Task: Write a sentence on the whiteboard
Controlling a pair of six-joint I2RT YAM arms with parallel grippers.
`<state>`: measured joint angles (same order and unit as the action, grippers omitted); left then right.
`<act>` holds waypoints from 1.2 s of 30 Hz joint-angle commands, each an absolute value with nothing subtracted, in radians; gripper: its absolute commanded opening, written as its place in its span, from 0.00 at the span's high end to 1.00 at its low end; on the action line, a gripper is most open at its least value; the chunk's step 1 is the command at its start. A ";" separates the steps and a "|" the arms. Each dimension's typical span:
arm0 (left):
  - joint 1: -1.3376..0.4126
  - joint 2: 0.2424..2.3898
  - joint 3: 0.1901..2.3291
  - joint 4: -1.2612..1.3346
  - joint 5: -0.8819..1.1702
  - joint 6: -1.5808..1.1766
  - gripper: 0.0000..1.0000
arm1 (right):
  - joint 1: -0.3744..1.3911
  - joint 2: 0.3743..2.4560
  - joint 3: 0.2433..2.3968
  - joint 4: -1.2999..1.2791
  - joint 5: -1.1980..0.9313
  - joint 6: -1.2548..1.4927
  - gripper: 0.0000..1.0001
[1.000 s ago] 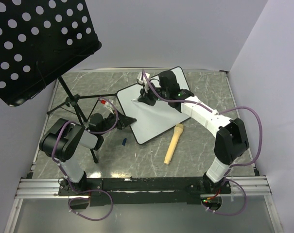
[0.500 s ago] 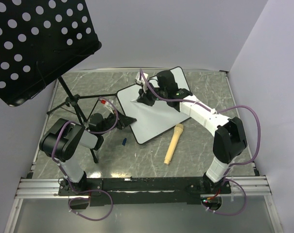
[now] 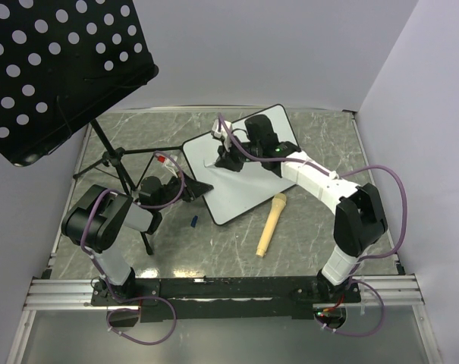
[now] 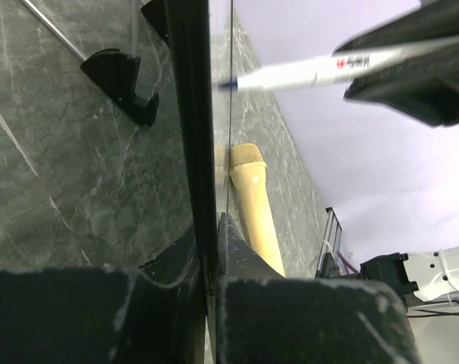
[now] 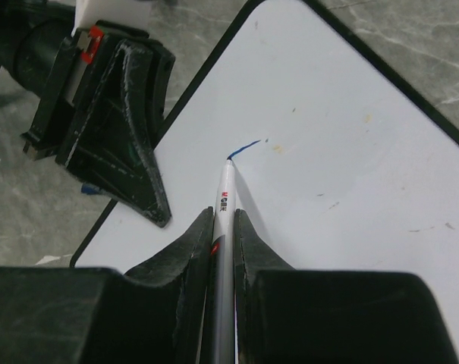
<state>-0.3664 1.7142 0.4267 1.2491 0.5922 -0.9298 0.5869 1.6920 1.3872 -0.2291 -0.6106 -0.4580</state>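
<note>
The whiteboard (image 3: 237, 182) stands tilted on the table. My left gripper (image 3: 190, 193) is shut on the black rim of its left edge, which runs between the fingertips (image 4: 209, 227) in the left wrist view. My right gripper (image 5: 224, 216) is shut on a white marker (image 5: 225, 201) whose blue tip touches the board (image 5: 350, 189) near its upper left part (image 3: 227, 155). Of the sentence, only one short blue stroke (image 5: 244, 148) shows at the tip. The marker (image 4: 305, 73) also appears in the left wrist view, its tip meeting the board's edge.
A black music stand panel with round holes (image 3: 55, 68) hangs over the left, its tripod legs (image 3: 119, 163) beside my left arm. A beige cylinder (image 3: 271, 225) lies in front of the board. A small blue cap (image 3: 193, 221) sits near the board's lower corner.
My right gripper has shifted slightly along the board with the marker. The left gripper and the board have stayed put.
</note>
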 commanded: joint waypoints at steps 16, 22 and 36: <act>-0.380 1.663 0.463 1.359 0.624 -0.848 0.99 | 0.594 1.577 1.282 -0.276 -0.575 -0.500 1.00; -0.380 1.655 0.457 1.350 0.629 -0.841 0.99 | 0.580 1.560 1.284 -0.230 -0.509 -0.469 1.00; -0.380 1.674 0.456 1.373 0.637 -0.850 0.99 | 0.563 1.571 1.356 -0.238 -0.563 -0.449 1.00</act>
